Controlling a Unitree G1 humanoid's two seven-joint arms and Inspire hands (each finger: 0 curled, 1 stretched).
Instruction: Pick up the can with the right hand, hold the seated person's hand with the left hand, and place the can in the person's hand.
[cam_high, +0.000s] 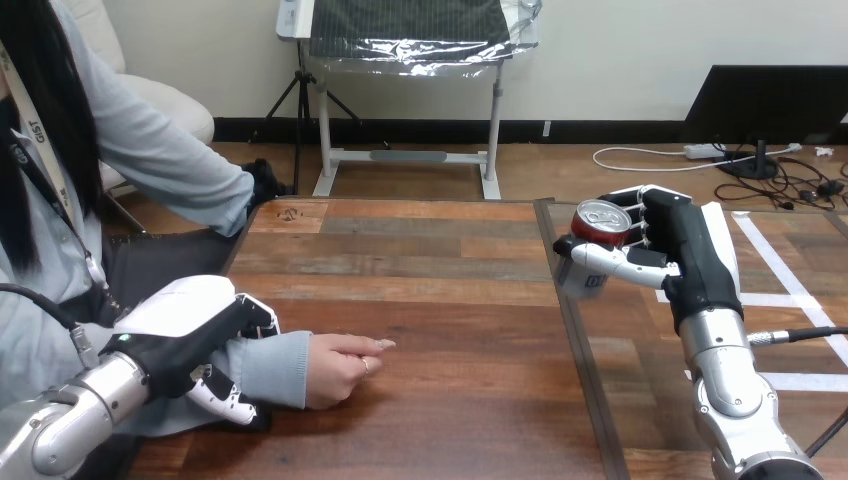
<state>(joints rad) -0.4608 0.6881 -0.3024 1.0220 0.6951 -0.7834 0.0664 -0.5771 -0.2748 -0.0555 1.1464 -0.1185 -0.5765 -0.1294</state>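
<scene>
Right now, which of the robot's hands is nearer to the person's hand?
Left. Its left hand wraps the person's wrist, just behind the person's hand; the right hand is far across the table, holding the can.

The can (599, 231) is red around its upper body, with a silver lid and a pale, whitish lower part. The right hand (685, 250) is black with a white shell and black-and-white fingers. The left hand (190, 325) is black under a broad white shell. The right forearm (735, 390) and left forearm (70, 420) are silver. The table (450, 290) is brown wood in lighter and darker streaked planks, with white tape (790, 285) at the right.
</scene>
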